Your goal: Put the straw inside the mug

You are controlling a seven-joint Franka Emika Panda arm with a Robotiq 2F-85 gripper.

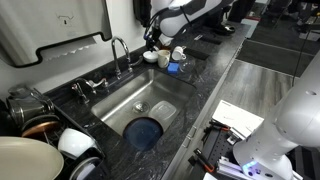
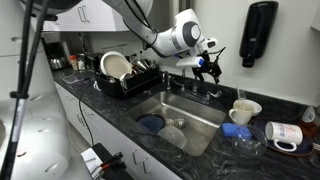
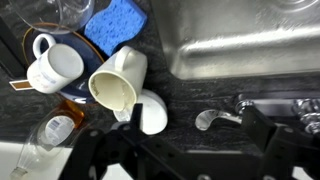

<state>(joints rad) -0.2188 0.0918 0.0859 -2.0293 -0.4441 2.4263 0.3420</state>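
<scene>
A cream mug (image 2: 243, 111) stands on the dark counter beside the sink, and a thin pale stick that may be the straw (image 2: 238, 98) rises from it. The wrist view shows this mug (image 3: 115, 85) from above, but I cannot make out the straw there. My gripper (image 2: 207, 66) hangs above the faucet, some way from the mug. It also shows in the other exterior view (image 1: 155, 42). In the wrist view its dark fingers (image 3: 195, 128) stand wide apart with nothing between them, over a faucet handle (image 3: 215, 120).
A white mug (image 3: 55, 68) sits on a blue plate next to a blue sponge (image 3: 115, 22). A small white cup (image 3: 150, 112) and a glass jar (image 3: 55, 132) stand by the cream mug. The steel sink (image 1: 150, 105) holds a blue bowl (image 1: 146, 131). A dish rack (image 2: 125, 78) stands beside the sink.
</scene>
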